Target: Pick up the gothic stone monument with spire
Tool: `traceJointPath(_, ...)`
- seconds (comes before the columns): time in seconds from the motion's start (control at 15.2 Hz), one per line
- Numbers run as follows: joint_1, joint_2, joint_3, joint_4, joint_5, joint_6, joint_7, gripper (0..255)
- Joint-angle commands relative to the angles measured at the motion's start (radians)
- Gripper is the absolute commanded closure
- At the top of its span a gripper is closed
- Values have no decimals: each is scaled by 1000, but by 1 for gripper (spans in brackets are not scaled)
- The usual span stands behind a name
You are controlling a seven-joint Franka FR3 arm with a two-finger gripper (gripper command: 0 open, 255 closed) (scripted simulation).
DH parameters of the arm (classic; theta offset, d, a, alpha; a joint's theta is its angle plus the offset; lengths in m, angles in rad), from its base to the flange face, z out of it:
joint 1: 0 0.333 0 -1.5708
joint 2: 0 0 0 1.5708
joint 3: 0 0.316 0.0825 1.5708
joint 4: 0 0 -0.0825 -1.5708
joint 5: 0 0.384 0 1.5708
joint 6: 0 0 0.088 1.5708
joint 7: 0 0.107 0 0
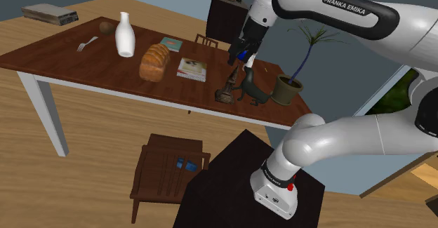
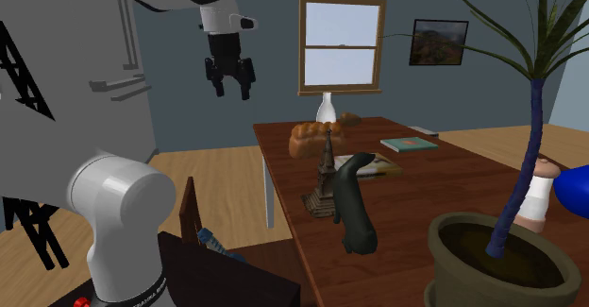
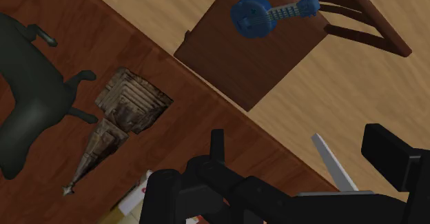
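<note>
Two black fingers [image 3: 394, 162] of the jaws stand wide apart with nothing between them; the jaws are open and hold nothing. They hang in the air at the end of the white arm [image 1: 365, 132], over the edge of the dark wooden table [image 1: 70, 59] on the robot's side, well above everything on it. The stone monument [image 1: 228, 88] stands upright on the table below them, close to that edge, a brownish-grey stepped base narrowing to a thin spire. From the wrist view it sits off to one side of the fingers, not between them. Just beside it, on the side towards the potted plant [image 1: 288, 88], stands a dark seal-like figure [image 1: 254, 90]; whether the two touch I cannot tell. Farther along the table, to the shoulder view's left, are a book [image 1: 191, 69], a loaf of bread [image 1: 154, 62], a white vase [image 1: 125, 34] and a fork [image 1: 85, 45]. A wooden chair [image 1: 168, 174] stands by that edge with a blue object [image 3: 256, 17] lying on its seat.
</note>
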Motion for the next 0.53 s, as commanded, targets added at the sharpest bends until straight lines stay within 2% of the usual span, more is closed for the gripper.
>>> traceJointPath(0.0, 0, 0, 0, 0, 0, 0, 0, 0)
traceJointPath(0.46, 17, 144, -161, -3, -108, 64, -336, 0)
